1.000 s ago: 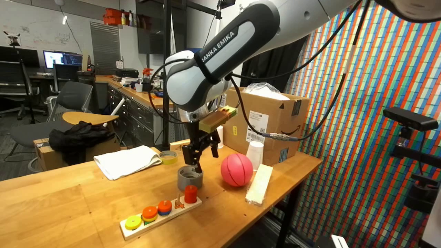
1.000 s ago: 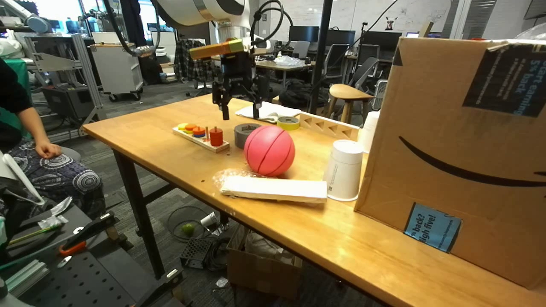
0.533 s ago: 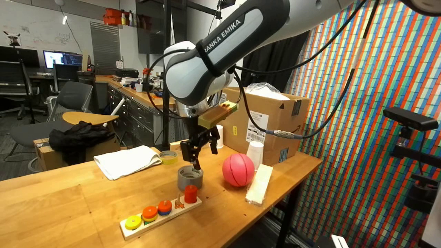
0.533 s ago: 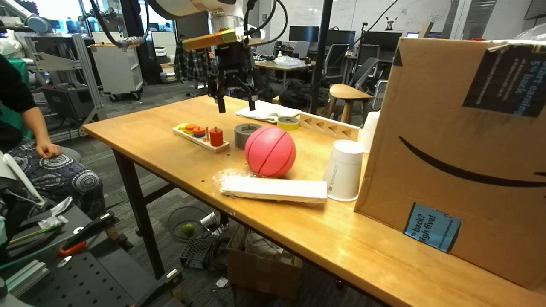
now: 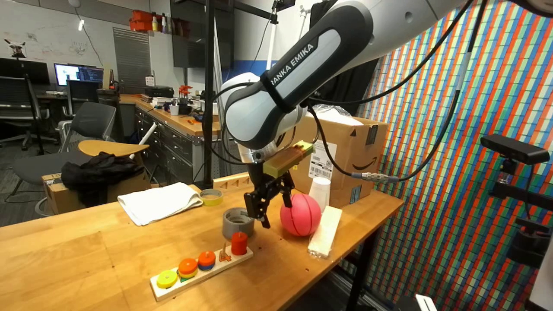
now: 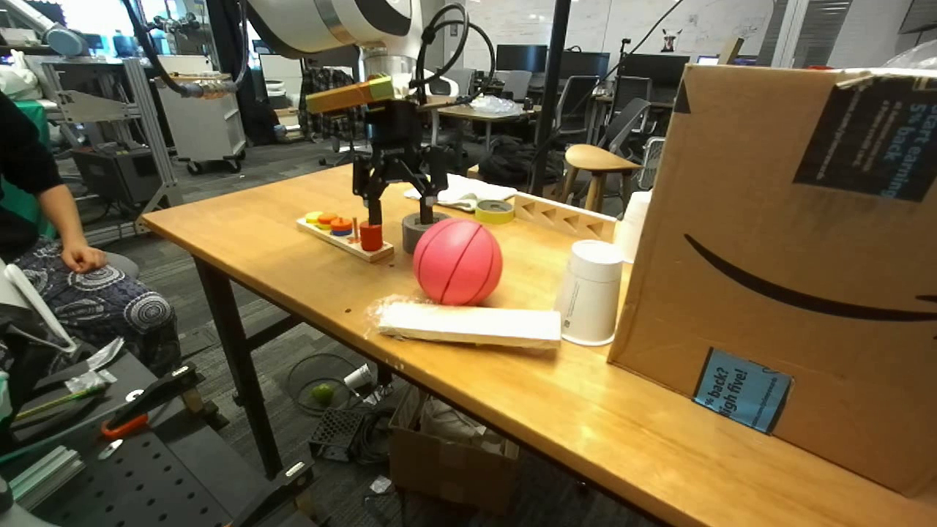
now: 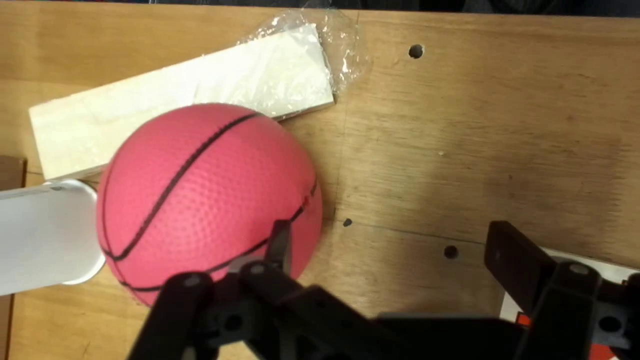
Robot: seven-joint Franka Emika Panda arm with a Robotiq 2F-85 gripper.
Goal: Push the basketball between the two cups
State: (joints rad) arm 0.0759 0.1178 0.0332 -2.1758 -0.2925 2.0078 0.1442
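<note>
Lowering the gripper (image 6: pixel 401 221), spread wide, toward the ball (image 6: pixel 457 262); probably now lining up a push between the cups (image 6: pixel 589 293).

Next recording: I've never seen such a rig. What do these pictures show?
It's a robot arm with a two-fingered hand. The close-up is taken from the wrist, looking down past the fingers; the wider views come from two spots outside the robot. On the wooden table are a pinkish-red basketball, an upside-down white paper cup, a second cup partly hidden by a cardboard box, a plastic-wrapped block, a grey tape roll, a yellow tape roll and a stacking toy. The hand is open, holding nothing; whether a finger touches the basketball is unclear.
</note>
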